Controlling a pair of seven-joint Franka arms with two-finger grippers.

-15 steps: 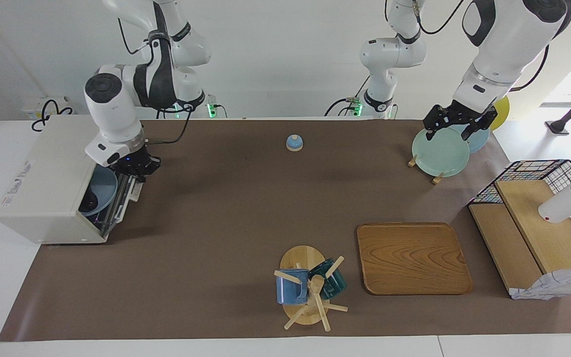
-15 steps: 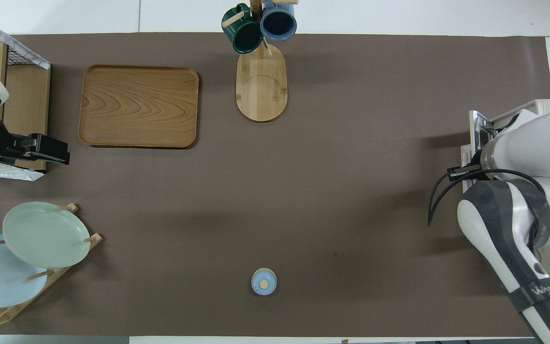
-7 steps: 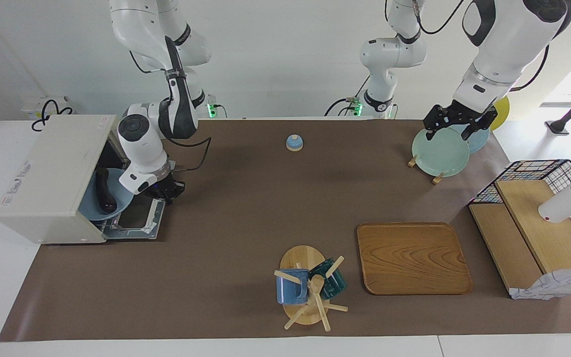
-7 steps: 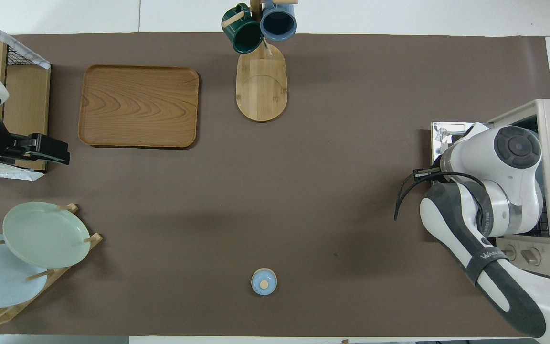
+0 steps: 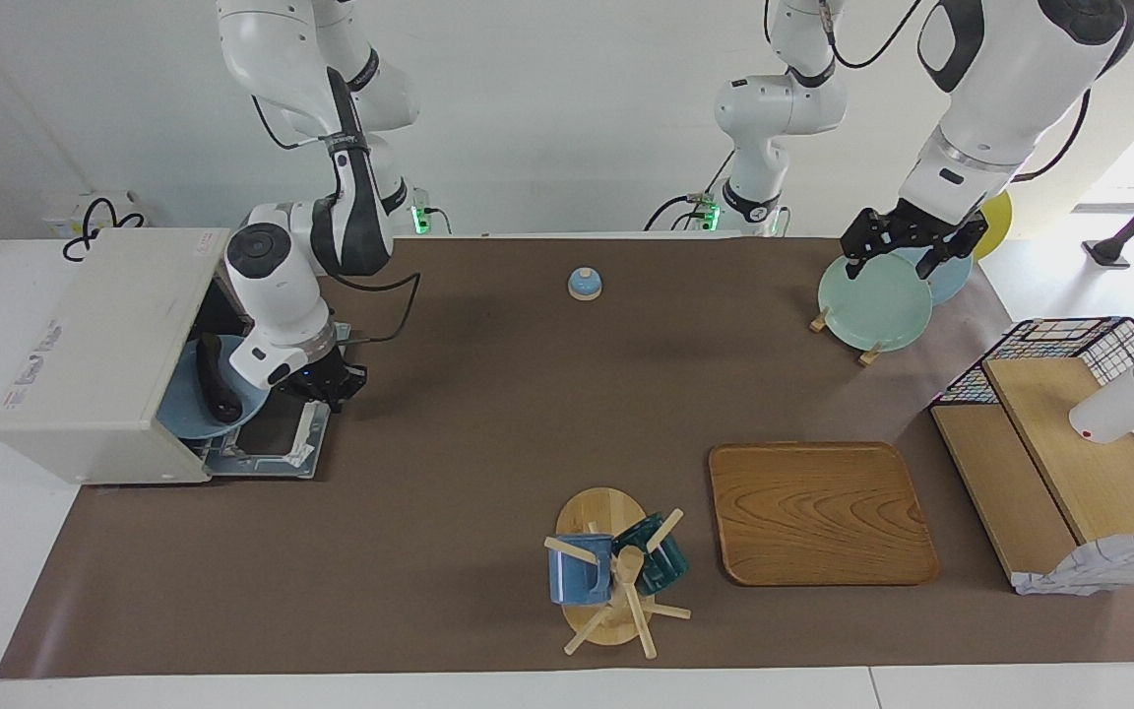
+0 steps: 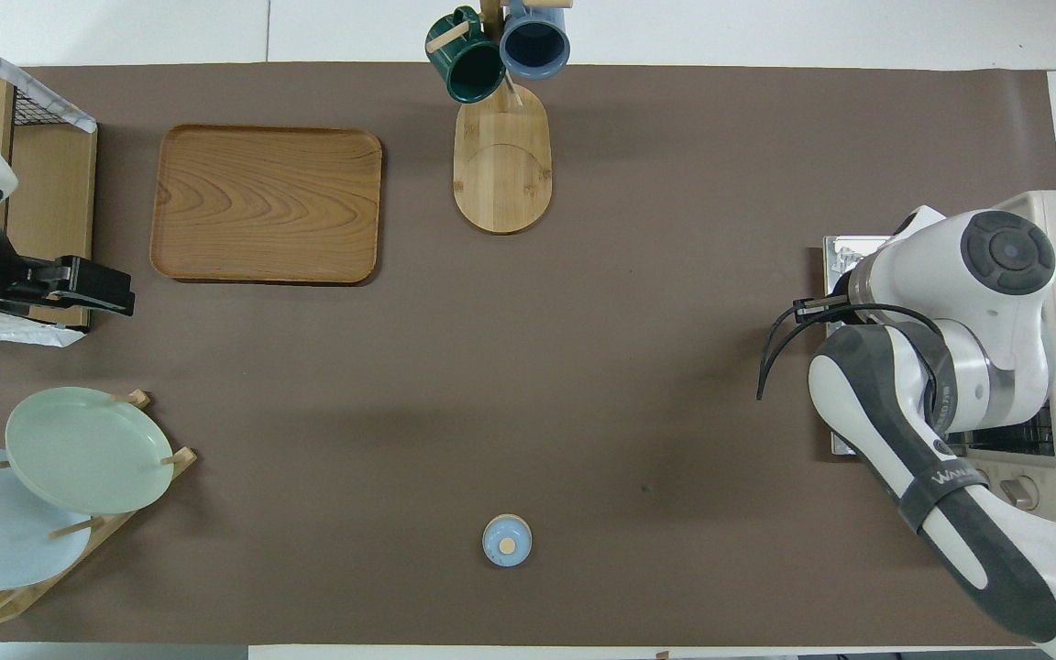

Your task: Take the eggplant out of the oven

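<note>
Eggplant [image 5: 214,379] is seen on a blue plate [image 5: 183,418] inside the open oven [image 5: 99,354]; right gripper [image 5: 331,382] at the door, grip undeterminable; left gripper [image 5: 907,244] held wide, empty, waiting.

A robot lab set up like a play kitchen.
Two white robot arms [image 5: 311,197] stand at a tabletop [image 5: 488,414] with a brown mat, by a bare white wall [image 5: 567,118] with cables, among an oven [image 5: 99,359], plates [image 5: 872,300] and mugs [image 5: 577,571].
</note>
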